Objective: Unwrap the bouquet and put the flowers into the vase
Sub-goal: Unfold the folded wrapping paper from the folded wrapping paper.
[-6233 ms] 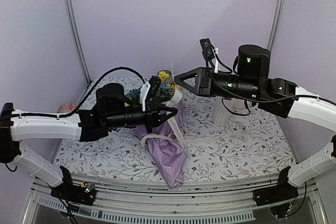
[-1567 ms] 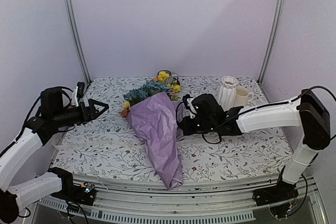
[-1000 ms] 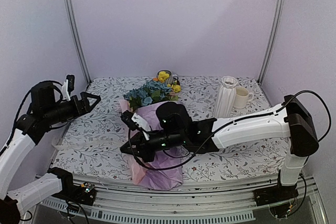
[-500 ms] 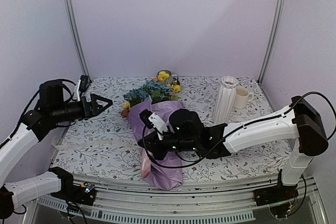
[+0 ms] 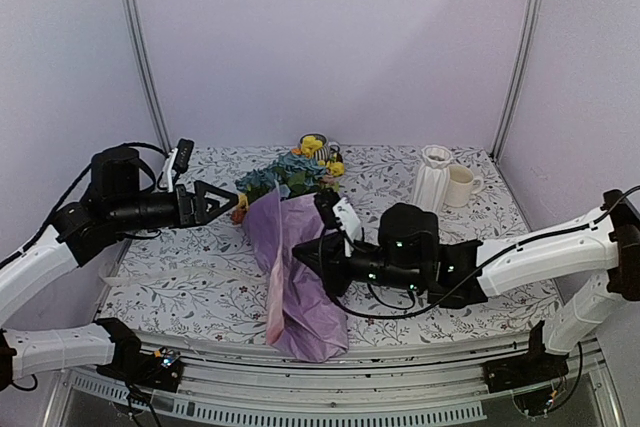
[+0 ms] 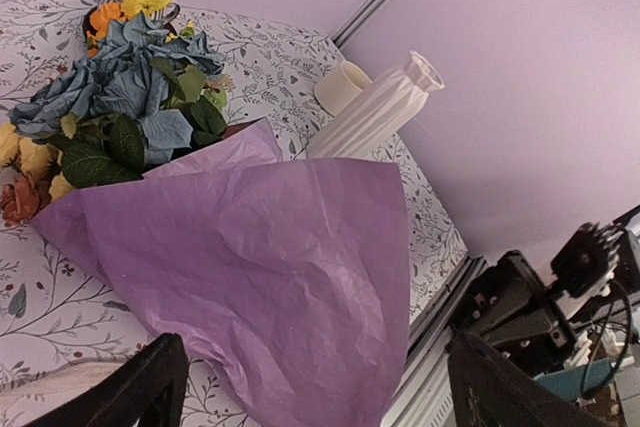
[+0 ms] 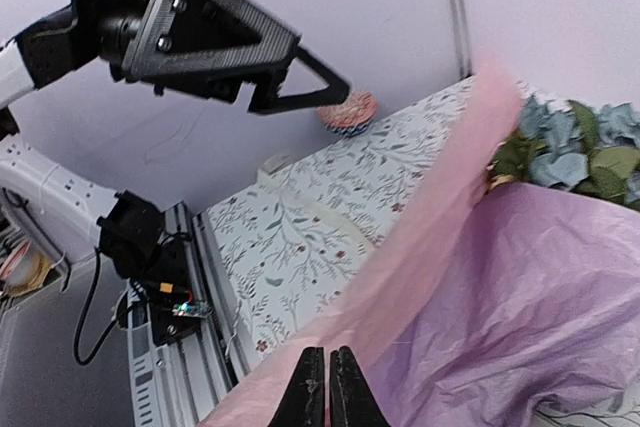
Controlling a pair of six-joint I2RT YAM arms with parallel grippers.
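Observation:
The bouquet lies on the table with its crinkled lilac paper (image 5: 300,292) (image 6: 270,257) pointing to the front edge. The flowers (image 5: 288,175) (image 6: 130,97) stick out at the far end. My right gripper (image 5: 303,255) (image 7: 328,355) reaches in from the right. It is shut on a raised fold of the paper, whose pink underside (image 7: 440,207) shows. My left gripper (image 5: 225,202) (image 6: 315,347) hangs wide open, left of the flowers, holding nothing. The white ribbed vase (image 5: 432,177) (image 6: 375,112) stands upright at the back right.
A cream mug (image 5: 460,185) (image 6: 340,87) stands beside the vase. A striped cup (image 5: 313,141) sits behind the flowers. A cream ribbon (image 5: 160,272) (image 7: 320,212) lies loose on the left of the floral tablecloth. A red-patterned ball (image 7: 350,110) rests at the far left.
My right gripper has moved from the paper's left side back to the right, taking the paper fold with it. My left gripper has advanced to the right, towards the flowers.

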